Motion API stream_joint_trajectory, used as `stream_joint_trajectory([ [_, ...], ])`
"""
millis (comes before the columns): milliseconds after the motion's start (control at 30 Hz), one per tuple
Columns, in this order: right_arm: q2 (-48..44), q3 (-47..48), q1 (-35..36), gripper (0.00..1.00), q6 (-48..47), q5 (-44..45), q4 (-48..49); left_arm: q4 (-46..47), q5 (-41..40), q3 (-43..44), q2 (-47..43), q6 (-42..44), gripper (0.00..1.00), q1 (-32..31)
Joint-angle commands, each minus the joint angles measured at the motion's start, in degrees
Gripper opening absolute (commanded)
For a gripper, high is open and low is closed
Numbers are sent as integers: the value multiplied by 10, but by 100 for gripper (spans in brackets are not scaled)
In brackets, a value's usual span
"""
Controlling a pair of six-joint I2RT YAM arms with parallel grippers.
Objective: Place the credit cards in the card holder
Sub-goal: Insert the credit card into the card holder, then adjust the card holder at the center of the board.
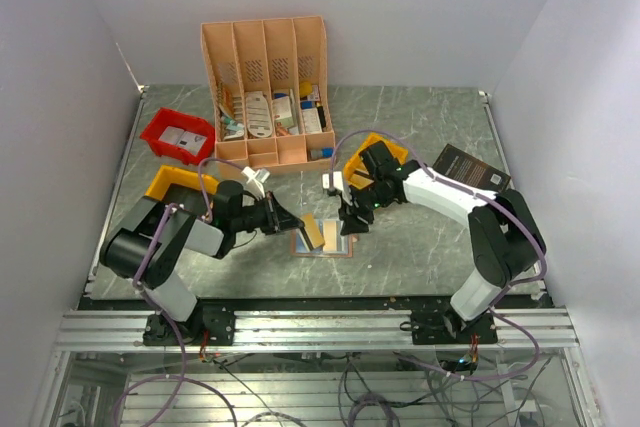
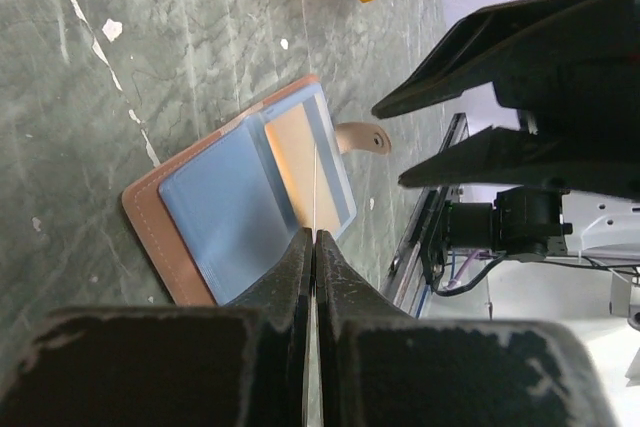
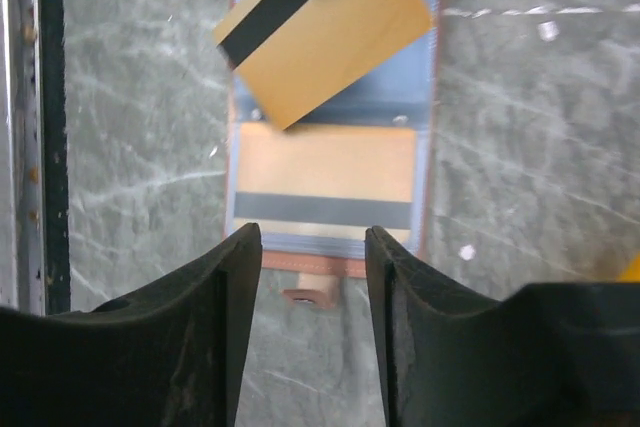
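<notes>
The tan card holder (image 1: 303,251) lies open on the table between the arms, its blue clear pockets facing up (image 3: 330,132). One tan credit card with a black stripe (image 3: 325,192) sits in the pocket nearest the right wrist camera. My left gripper (image 1: 299,224) is shut on a second tan card (image 3: 320,32) and holds it tilted over the far pocket. In the left wrist view this card shows edge-on (image 2: 315,182) between the closed fingers (image 2: 300,277), above the holder (image 2: 220,207). My right gripper (image 3: 308,247) is open and empty, just above the holder's tab edge (image 1: 352,225).
A peach slotted organiser (image 1: 265,87) stands at the back. A red bin (image 1: 178,135) is at the back left. Yellow bins (image 1: 178,182) (image 1: 392,149) sit by each arm. A black book (image 1: 470,167) lies at the right. The metal rail (image 3: 45,127) marks the table's near edge.
</notes>
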Motion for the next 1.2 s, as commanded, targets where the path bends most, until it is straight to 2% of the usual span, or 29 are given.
stream_joint_trajectory([
  [0,6,-33,22,48,-37,6,3,78,22,12,30,-7,7,0],
  [100,4,-34,36,48,-50,21,2,73,21,16,37,-3,7,0],
  [167,-6,-36,42,42,-94,-1,-22,68,22,18,38,1,7,-1],
  [200,-11,-37,44,37,-125,-28,-38,60,22,20,37,4,7,-1],
  [267,-24,-59,54,19,-190,-58,-67,47,24,22,35,10,7,-1],
  [300,-26,-68,61,3,-221,-71,-82,41,24,23,33,13,7,-1],
  [333,-26,-77,69,0,-233,-67,-81,36,23,23,31,16,7,-1],
  [567,2,-87,118,0,-164,76,-3,15,17,22,15,22,7,-2],
  [900,17,-84,120,0,-107,172,42,3,19,24,12,25,7,-4],
  [1167,28,-68,108,0,-102,200,30,18,15,22,15,13,7,-4],
])
